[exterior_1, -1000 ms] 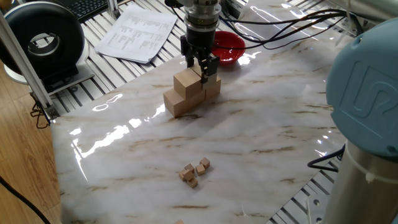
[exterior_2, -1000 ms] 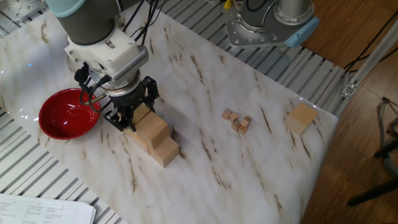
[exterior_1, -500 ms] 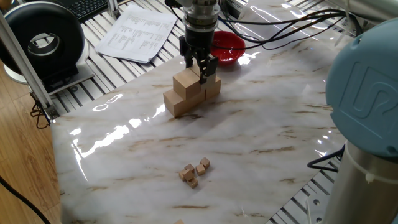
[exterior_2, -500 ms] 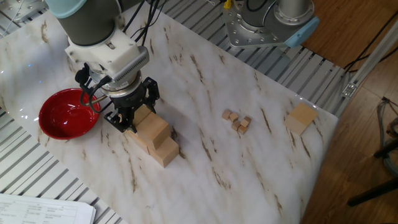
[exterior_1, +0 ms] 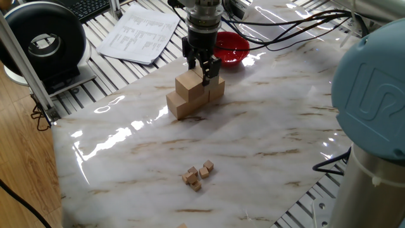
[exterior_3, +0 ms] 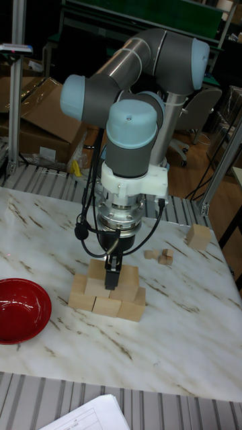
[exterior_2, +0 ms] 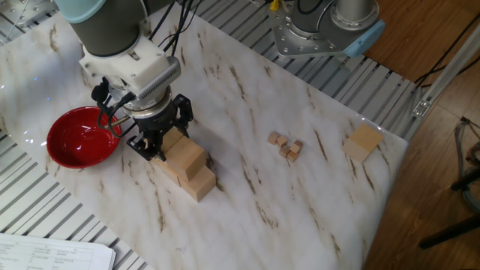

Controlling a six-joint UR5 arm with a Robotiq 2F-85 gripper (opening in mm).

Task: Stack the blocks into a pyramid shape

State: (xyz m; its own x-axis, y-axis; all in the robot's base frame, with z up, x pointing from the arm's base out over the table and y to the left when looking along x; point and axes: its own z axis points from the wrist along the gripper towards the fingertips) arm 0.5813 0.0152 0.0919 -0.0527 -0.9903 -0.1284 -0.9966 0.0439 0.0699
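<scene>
Five blocks [exterior_3: 107,294], perhaps, under gripper [exterior_3: 112,274]

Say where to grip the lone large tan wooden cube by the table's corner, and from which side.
Come straight down and close on two opposite side faces of the lone large tan wooden cube. It sits flat on the marble table, its sides free, the tiny wooden cubes lying apart.

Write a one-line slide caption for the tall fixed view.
UR5 gripper poised over a two-tier stack of wooden blocks, red bowl beside it, one spare block behind.
</scene>
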